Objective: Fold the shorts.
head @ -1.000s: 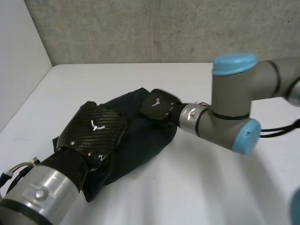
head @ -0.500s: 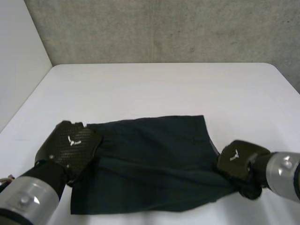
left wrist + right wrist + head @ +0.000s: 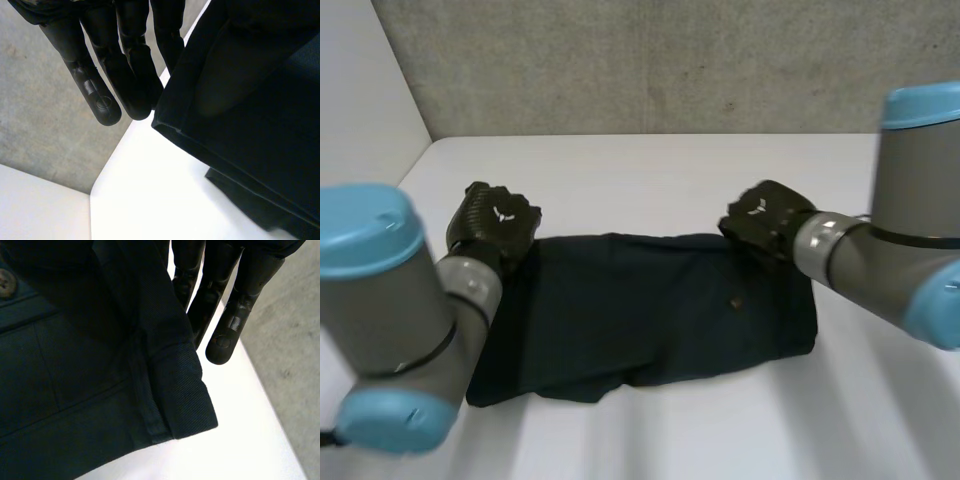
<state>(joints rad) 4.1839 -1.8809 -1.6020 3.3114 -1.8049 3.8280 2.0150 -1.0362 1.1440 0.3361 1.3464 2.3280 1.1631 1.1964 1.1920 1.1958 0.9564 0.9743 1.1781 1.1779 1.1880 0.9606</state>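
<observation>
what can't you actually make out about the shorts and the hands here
- head view: the left edge of the shorts runs behind the left arm.
- head view: the backs of the left hand and right hand hide their fingers and the far corners they hold.
- right wrist view: the button is cut off by the picture's edge.
- left wrist view: most of the shorts runs out of frame.
</observation>
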